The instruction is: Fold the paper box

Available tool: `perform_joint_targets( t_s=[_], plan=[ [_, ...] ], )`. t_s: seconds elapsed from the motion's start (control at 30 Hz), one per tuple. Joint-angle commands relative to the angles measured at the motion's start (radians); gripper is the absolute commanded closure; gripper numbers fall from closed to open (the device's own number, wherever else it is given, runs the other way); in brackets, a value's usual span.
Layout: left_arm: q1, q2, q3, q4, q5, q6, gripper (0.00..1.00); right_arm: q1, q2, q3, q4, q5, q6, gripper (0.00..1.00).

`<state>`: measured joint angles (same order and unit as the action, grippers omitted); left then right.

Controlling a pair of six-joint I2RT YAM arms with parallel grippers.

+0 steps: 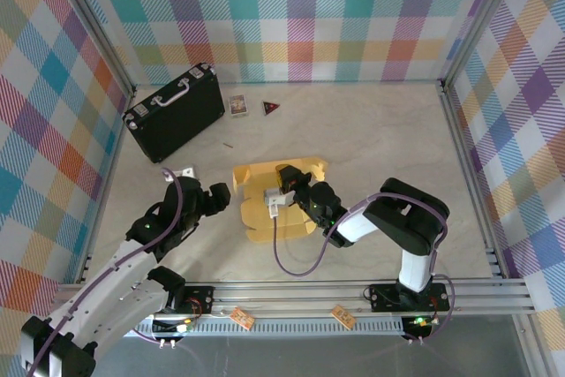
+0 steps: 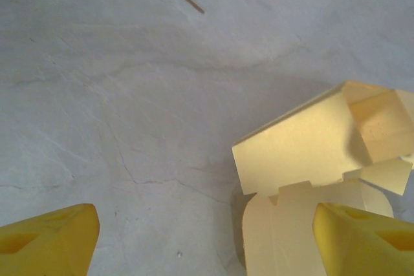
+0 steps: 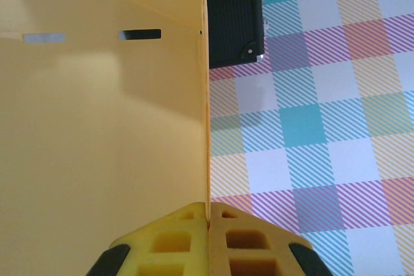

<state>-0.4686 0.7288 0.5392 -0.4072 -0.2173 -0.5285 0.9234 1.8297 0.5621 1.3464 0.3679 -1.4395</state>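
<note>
One mustard-yellow cardboard paper box (image 1: 278, 205), partly folded with flaps and tabs spread, is seen on the pale table (image 1: 380, 130), well apart from the black hard case with a pale handle (image 1: 175, 110), toward the near right of it. One panel is raised upright and is pinched along its thin free edge by the right gripper (image 3: 209, 214), whose jaws are closed flat against the card with no gap showing. The left gripper (image 2: 207, 244) is held wide and empty, on the case's side of the box and just beside its nearest flap. The card is judged to be light and thin, stiff across each panel but ready to bend at its creases. It would likely slide on the smooth table if pushed without support, and its tabs and slots could be crushed or torn. A hold is best taken on the plain edge of a panel, clear of the tabs, while a neighbouring panel is steadied. One box, one case and two grippers are counted. Beside the case's right end one small card (image 1: 237, 105) and one dark triangular piece (image 1: 271, 108) are laid, and one thin stick (image 1: 228, 144) lies between case and box.
</note>
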Motion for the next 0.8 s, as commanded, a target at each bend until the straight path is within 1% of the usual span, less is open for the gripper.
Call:
perform_joint_targets(
  t_s=[0.0,0.1,0.2,0.23,0.37,0.47,0.6,0.63,0.7,0.77],
  plan=[
    [0.023,0.003,-0.008,0.042,-0.013,0.007,0.14,-0.011,-0.030,0.020,0.060,0.023,-0.010,1.00],
    [0.035,0.017,-0.021,0.098,-0.030,0.012,0.13,-0.035,-0.022,0.048,0.060,0.010,-0.018,1.00],
    [0.058,0.039,-0.017,0.120,-0.032,0.012,0.14,-0.043,0.008,0.080,0.060,0.004,-0.080,1.00],
    [0.072,0.056,-0.011,0.152,-0.022,0.010,0.14,-0.042,0.017,0.082,0.060,-0.005,-0.096,1.00],
    [0.149,0.146,-0.005,0.204,0.139,0.004,0.14,-0.038,0.033,0.055,0.060,-0.014,-0.085,1.00],
    [0.167,0.193,-0.005,0.241,0.239,0.017,0.14,-0.033,0.055,0.038,0.060,-0.001,-0.038,1.00],
    [0.167,0.208,0.000,0.255,0.295,0.092,0.14,-0.032,0.111,0.042,0.060,0.010,-0.030,1.00],
    [0.168,0.214,-0.001,0.257,0.291,0.107,0.14,-0.029,0.121,0.043,0.060,0.012,-0.031,1.00],
    [0.168,0.231,0.013,0.236,0.233,0.104,0.14,-0.023,0.131,0.045,0.060,0.015,-0.017,1.00],
    [0.169,0.243,0.014,0.256,0.181,0.118,0.14,-0.017,0.131,0.045,0.060,0.013,-0.007,1.00]
  ],
)
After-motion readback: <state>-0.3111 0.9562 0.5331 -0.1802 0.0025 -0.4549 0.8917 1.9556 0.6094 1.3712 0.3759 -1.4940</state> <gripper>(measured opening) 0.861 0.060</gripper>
